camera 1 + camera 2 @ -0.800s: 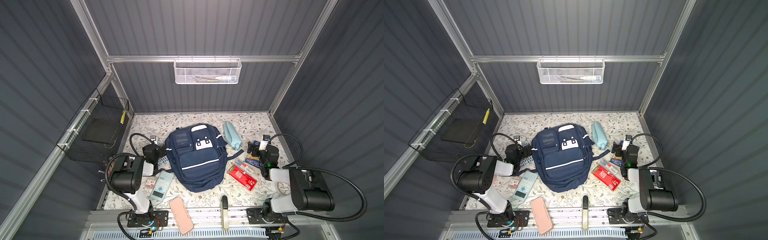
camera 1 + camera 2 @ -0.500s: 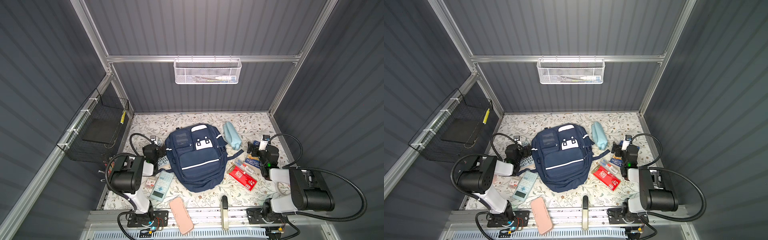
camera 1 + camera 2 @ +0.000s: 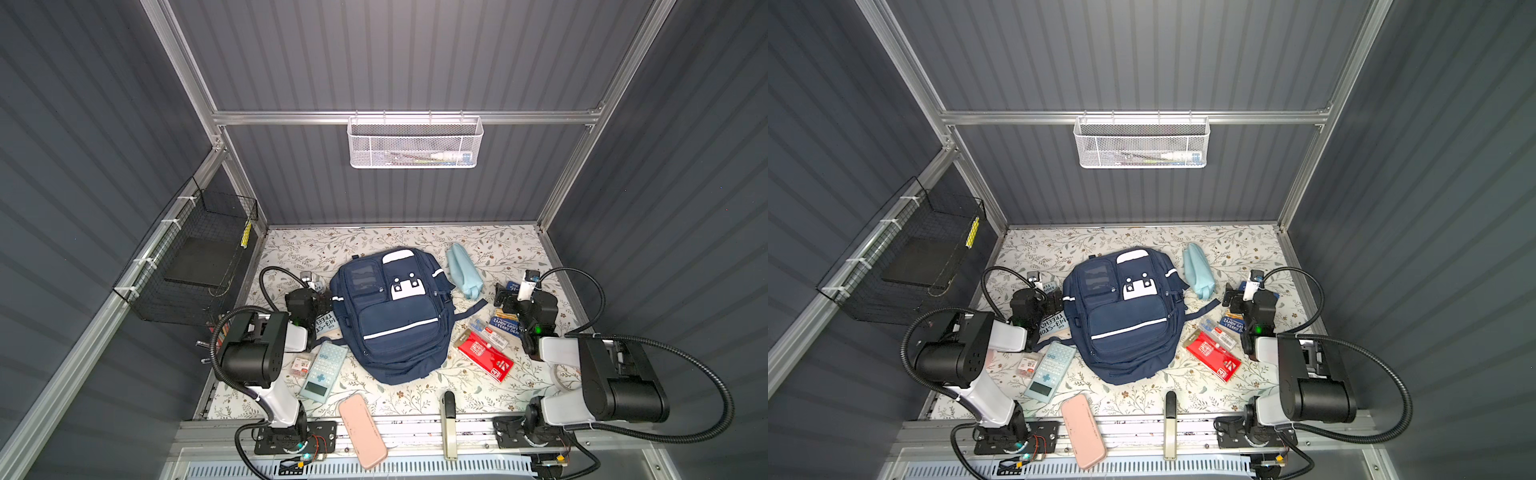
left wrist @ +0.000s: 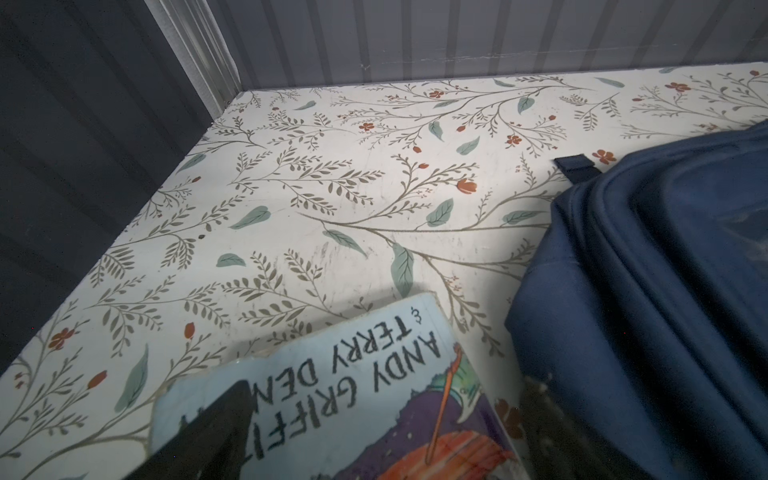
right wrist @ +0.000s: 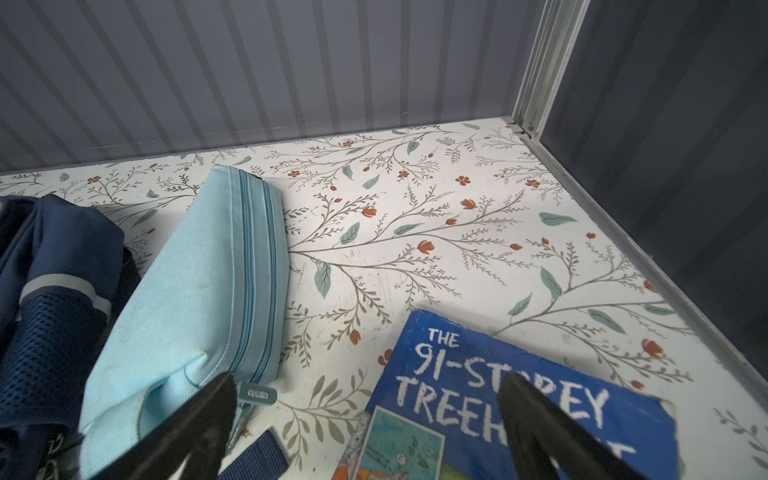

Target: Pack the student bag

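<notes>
Bag: the large navy blue fabric student bag, striped and patched in white, lies flat and pockets-up at mid-table. Its long axis runs from the back wall toward the front rail, carry loop at the far end. No pocket shows open.
Left pincer: the left gripper hovers just beside the bag's left flank, jaws apart and empty.
Right pincer: the right gripper hangs off the bag's right flank, jaws spread wide, holding nothing. It sits farther out, with the bag's dangling strap between them.
Relation that counts: the bag lies between the two pincers, inward of each, and the left arm looks the nearer to it.
Left book: a worn pale blue paperback lies under the left pincer, touching the bag's left flank; it reads "ANDY GRIFFI…" and "TERRY DEN…".
Right book: a royal blue paperback lies under the right pincer; it reads "THE 91-ST…EY TREEH…".
Pouch: a light blue zipped fabric pouch rests against the bag's far right shoulder; its tag is too small to read.
Calculator: a pale teal slab calculator lies off the bag's near left corner.
</notes>
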`<state>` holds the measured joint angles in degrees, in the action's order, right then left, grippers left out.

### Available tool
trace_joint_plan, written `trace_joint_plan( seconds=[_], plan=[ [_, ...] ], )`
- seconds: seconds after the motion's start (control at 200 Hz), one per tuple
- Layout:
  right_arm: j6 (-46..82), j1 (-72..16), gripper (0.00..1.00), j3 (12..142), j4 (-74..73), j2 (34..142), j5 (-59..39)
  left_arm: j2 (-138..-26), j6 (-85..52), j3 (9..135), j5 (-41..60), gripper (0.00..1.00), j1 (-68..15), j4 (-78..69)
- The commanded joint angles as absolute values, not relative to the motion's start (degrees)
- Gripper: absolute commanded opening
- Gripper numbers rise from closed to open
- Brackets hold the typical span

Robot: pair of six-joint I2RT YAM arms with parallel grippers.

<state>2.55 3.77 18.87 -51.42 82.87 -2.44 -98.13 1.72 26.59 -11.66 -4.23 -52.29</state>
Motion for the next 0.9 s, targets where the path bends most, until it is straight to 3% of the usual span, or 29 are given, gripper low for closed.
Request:
trace_joint_plan(
  seconds=[0.0,0.27,0.555,0.66,0.775,0.896],
  plan=[
    [2.3,3.9,0.99,19.6,-52.3,82.7,-2.9,-98.5,1.1,27.2,-10.9,1.0,-4.2,-52.5],
    [2.1,3.9,0.99,19.5,-51.6,80.9,-3.4,-97.5,0.8,26.7,-12.0,1.0,-4.2,-52.9],
    [10.8,4.0,0.99,29.9,-16.4,60.6,-4.0,-79.7,-5.7,36.5,-10.8,1.0,-4.2,-23.9],
    [21.0,4.2,0.99,33.3,-5.4,55.6,-4.0,-76.2,-15.8,43.6,-5.0,1.0,-4.3,-10.4],
    [25.1,4.1,0.99,36.3,-0.6,53.6,-15.3,-73.9,-27.8,44.1,8.4,1.0,-4.4,-8.3],
    [28.7,0.5,0.99,40.9,5.0,55.9,-23.3,-75.7,-35.4,44.8,13.9,1.0,-6.7,-1.9]
  ],
)
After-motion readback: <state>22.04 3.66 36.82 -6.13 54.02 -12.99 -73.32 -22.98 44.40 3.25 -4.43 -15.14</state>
